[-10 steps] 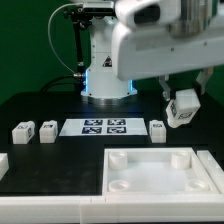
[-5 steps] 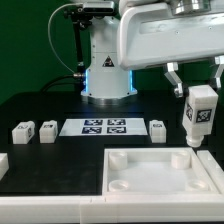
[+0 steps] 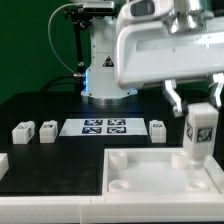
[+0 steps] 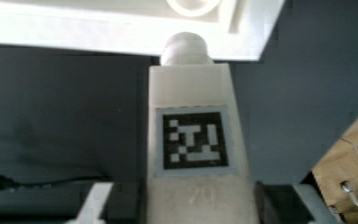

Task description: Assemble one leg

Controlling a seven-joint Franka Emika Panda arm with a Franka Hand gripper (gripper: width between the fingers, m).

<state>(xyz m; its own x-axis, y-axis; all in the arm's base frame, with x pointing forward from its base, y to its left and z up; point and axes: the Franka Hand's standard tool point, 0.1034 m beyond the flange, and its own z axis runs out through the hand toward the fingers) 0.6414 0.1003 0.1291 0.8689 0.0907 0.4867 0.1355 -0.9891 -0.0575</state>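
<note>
Since the leg's long axis stands upright, peg end down, what matters is how that peg sits over the socket below it. Nearest us lies the panel [image 3: 150, 153], a flat matte white square with sharp corners and round sockets, filling the exterior view from four to six o'clock. Over its far corner, at about three o'clock, hangs the leg [image 3: 199, 135], a smooth white plastic oblong with a black-and-white tag [image 3: 201, 133] facing us. The gripper [image 3: 197, 106] sits at twelve o'clock from the leg and clamps its upper end, closed to the block's width. In the wrist view the leg [image 4: 194, 140] narrows to a rounded peg [image 4: 186, 45], and a socket [image 4: 204, 7] shows just beyond the tip. We judge them nearly aligned, but cannot tell whether they touch. Farther back on the black table [image 3: 40, 105], a spare leg [image 3: 158, 128] lies just beside the marker board [image 3: 104, 126], with two more close together at nine o'clock. Farthest, at twelve, stands the glossy base [image 3: 105, 80].
</note>
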